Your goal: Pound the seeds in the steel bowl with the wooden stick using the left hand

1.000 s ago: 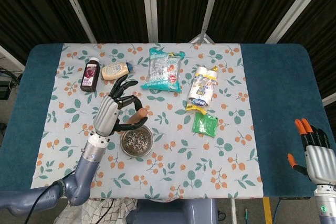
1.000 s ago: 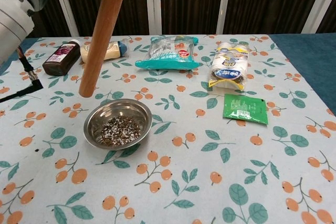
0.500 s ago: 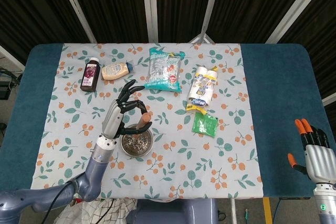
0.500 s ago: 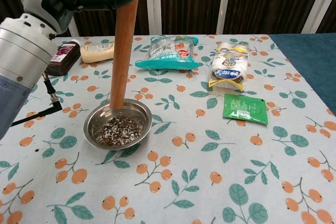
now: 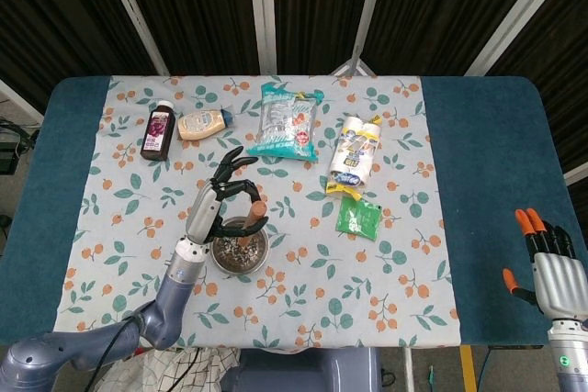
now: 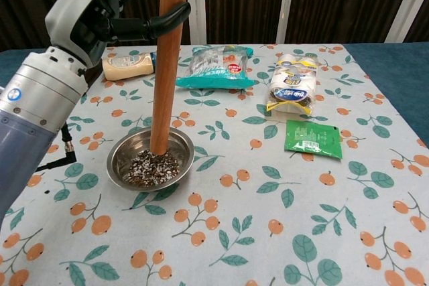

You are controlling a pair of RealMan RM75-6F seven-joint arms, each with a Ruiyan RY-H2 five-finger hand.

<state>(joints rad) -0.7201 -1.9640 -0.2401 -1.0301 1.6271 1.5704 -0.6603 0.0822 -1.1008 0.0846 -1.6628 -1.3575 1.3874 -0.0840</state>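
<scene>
The steel bowl (image 6: 151,160) (image 5: 241,252) of speckled seeds (image 6: 153,167) stands on the floral cloth, left of centre. My left hand (image 6: 110,15) (image 5: 213,208) holds the wooden stick (image 6: 166,65) (image 5: 254,217) near its top, thumb hooked around it. The stick stands nearly upright, its lower end inside the bowl at the back edge of the seeds. My right hand (image 5: 548,268) hovers over the blue table at the lower right of the head view, fingers apart and holding nothing.
Behind the bowl lie a dark bottle (image 5: 158,131), a cream squeeze bottle (image 6: 131,65), a teal-edged clear packet (image 6: 216,66), a white and yellow pack (image 6: 291,89) and a green sachet (image 6: 312,138). Blue table (image 5: 487,162) shows on both sides of the cloth.
My left hand has swung the stick from tilted and clear of the bowl to upright, then lowered it so its end sits in the bowl. The right hand has not moved.
</scene>
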